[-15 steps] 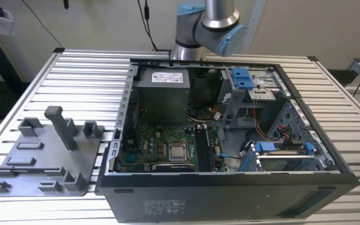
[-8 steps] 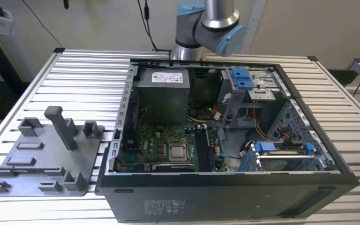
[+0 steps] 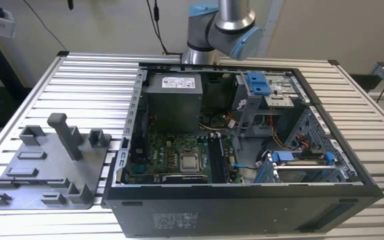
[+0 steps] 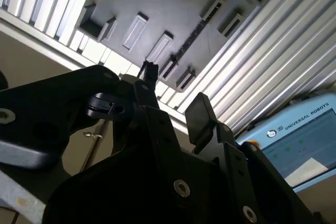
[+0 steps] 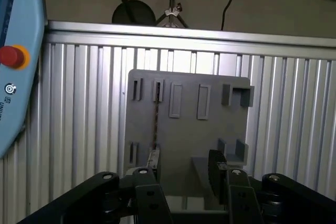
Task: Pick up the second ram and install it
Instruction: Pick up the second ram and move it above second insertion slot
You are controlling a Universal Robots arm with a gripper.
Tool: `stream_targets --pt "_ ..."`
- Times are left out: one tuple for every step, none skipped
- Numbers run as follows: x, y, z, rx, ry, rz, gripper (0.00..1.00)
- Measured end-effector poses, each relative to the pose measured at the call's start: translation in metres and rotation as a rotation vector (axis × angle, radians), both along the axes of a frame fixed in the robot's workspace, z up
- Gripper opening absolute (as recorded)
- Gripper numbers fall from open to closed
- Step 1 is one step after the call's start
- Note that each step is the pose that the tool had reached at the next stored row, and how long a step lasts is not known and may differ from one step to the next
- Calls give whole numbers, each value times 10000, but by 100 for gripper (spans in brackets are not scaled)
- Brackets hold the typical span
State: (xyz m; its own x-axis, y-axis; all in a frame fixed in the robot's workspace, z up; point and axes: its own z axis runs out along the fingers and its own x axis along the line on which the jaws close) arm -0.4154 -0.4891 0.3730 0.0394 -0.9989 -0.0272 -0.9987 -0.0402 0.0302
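Grey tray (image 5: 210,129): we see it lying flat on the slatted aluminium bench (image 5: 294,129). In the exterior view it sits at that view's left, beside the open computer case (image 3: 245,210).
Second ram (image 5: 156,121) (image 4: 194,32): it stands on its thin edge in a long slot of the tray, as we see in both wrist views.
Long axis: level with the tray's surface. In the first wrist view it runs from the tray's far rim toward the claw.
Claw (image 5: 181,174) (image 4: 173,92): its fingers are spread with nothing between them.
Fingertip (image 5: 149,163): in the first wrist view it overlaps the ram's near end, but it is well above the ram and they do not touch.
Hidden: we see the ram's upper edge as a dark line. Its faces and chips are turned away from us.
Cut off: the arm (image 3: 222,22) leaves the exterior view at the top.
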Motion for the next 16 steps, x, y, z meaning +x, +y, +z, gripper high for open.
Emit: stream_targets --pt "0 -1 -3 0 0 0 50" --pt "0 -1 -8 0 -2 0 50" --pt "0 -1 -13 0 -2 0 50" --pt "0 -1 -20 -1 -4 0 50" --pt "0 -5 -28 -1 -10 0 50" --pt "0 -7 -38 0 -14 0 50" --pt "0 -9 -49 -1 -20 -1 50" --pt "0 -10 -62 -1 -31 -1 50" --pt "-1 -12 -75 -1 -45 -1 50" --pt "0 -13 -88 -1 -61 -1 50" --pt "0 -14 -101 0 -83 -1 50" --pt "1 -16 -114 -1 -105 1 50" --pt "0 -16 -128 -1 -131 0 50" --pt "0 -15 -142 0 -154 -1 50" --pt "0 -16 -155 -1 -171 0 50" --pt "0 -16 -169 -1 -186 0 50"
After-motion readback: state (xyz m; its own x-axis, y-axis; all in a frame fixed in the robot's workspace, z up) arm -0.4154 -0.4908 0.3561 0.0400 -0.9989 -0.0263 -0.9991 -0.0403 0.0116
